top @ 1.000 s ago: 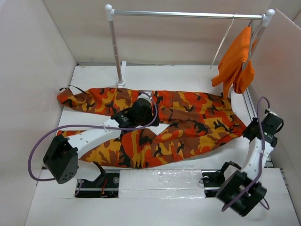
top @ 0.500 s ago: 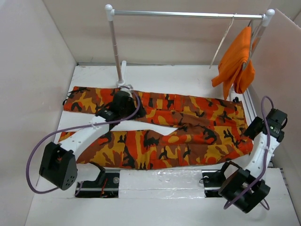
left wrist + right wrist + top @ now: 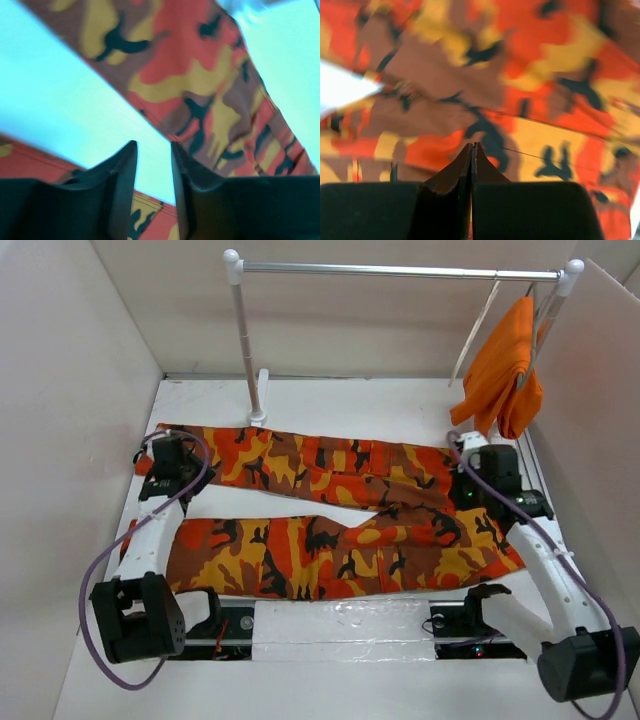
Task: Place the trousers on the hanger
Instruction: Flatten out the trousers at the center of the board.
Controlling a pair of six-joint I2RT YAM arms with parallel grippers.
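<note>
Left arm [image 3: 150, 535] is moving quickly by the cuff end. Its jaws are a bit apart with nothing in them, aimed at the bare strip of table [image 3: 350, 400] between the two legs, with the far leg just ahead of the tips.

The trousers [image 3: 330, 540] lie flat with their long axis running left to right across the table: cuffs left, waist right, legs splayed in a narrow V. The near leg runs close along the front edge, so there's not much slack there. Behind the far leg there's open table up to the rail [image 3: 400, 271] posts.

The hanger [image 3: 478, 325] hangs off the rail near its right end, just beside the orange garment [image 3: 505, 360].

Right arm [image 3: 545, 560] is over the waist end, jaws shut tight, and I can't see any cloth pinched between them. It's clearly the nearer arm to the hanger, so I'd guess the waist end goes up first. The side wall is close on that side.
</note>
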